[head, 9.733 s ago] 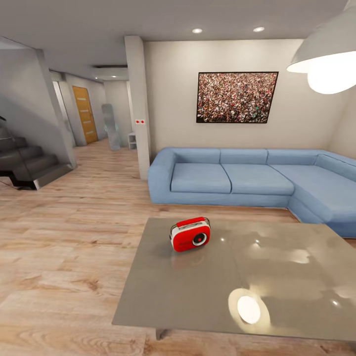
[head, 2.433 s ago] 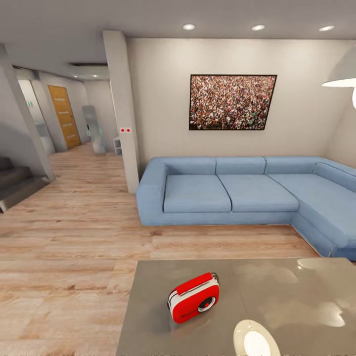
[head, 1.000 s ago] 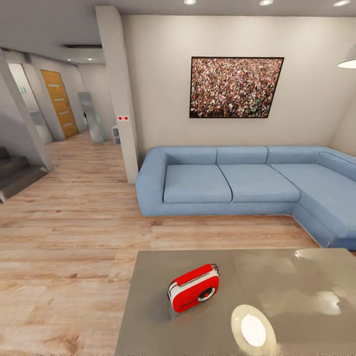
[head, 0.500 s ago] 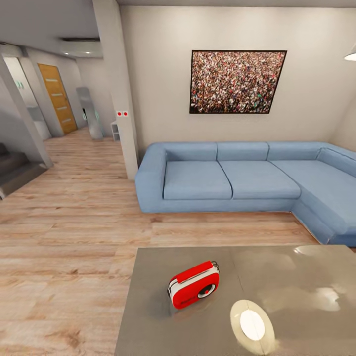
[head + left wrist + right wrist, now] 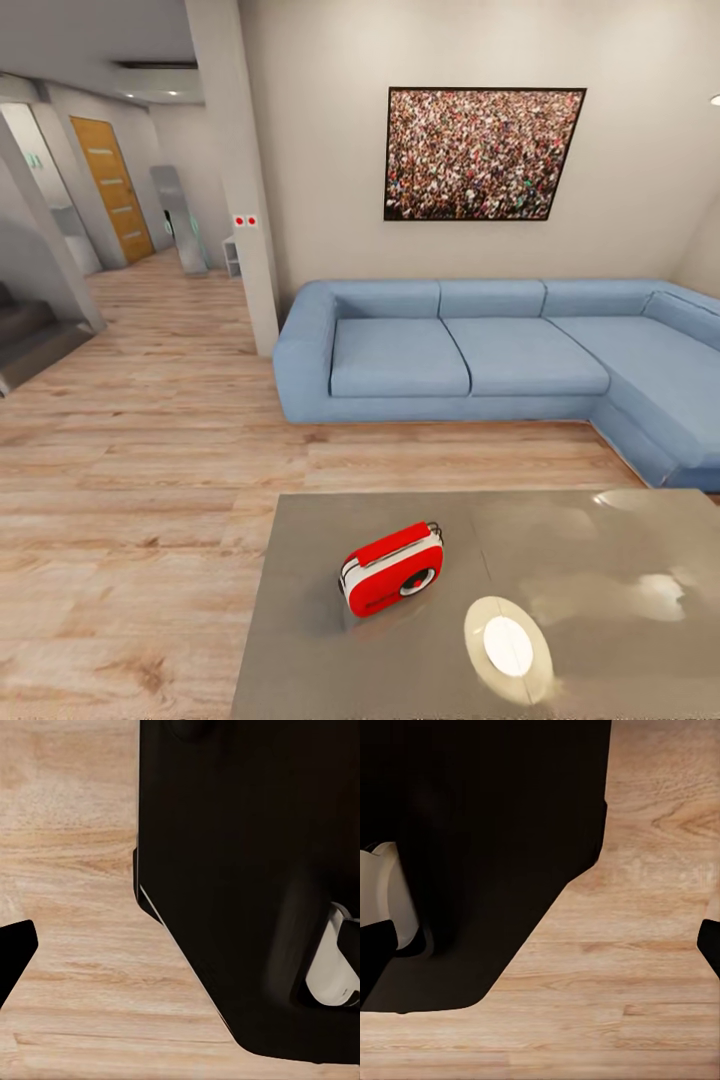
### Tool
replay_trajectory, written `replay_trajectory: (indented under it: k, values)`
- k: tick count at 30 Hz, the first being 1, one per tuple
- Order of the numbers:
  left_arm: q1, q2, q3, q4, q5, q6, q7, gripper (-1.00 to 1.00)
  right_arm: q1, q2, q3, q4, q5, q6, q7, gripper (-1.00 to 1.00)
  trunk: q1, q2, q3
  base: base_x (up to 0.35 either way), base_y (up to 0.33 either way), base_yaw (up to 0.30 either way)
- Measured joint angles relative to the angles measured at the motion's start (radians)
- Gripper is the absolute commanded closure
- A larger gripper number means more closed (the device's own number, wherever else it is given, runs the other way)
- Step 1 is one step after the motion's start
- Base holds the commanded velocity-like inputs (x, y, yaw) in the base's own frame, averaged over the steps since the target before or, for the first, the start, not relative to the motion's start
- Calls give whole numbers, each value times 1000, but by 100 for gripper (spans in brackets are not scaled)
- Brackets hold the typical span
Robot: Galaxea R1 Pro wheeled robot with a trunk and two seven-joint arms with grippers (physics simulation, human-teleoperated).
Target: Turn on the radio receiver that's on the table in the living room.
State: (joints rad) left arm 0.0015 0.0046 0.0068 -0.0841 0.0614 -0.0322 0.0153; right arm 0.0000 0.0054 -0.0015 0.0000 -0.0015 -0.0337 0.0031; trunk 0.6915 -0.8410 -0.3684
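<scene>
One radio receiver (image 5: 392,583) on table (image 5: 620,570).

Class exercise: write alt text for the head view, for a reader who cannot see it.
A small red radio receiver stands on a glossy grey-brown table, beside a round white glowing disc. Beyond the table, across a light wood plank floor, a blue sectional sofa sits under a framed crowd picture.

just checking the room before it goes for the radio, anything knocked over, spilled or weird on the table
Nothing stands out. The radio receiver stands upright on the table, turned at an angle to the table's edges, its dial facing the camera. The bright round patch beside it looks like a lamp's reflection in the glossy top, not a spill. The sofa looks tidy.
</scene>
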Motion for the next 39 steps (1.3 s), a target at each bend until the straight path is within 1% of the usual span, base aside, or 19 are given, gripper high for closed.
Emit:
replay_trajectory:
  k: [39]
  values:
    - [0, 0, 0, 0, 0, 0, 0, -100, 0, 0, 0, 0, 0, 0, 0, -100, 0, 0, -63, 0, 0, 0]
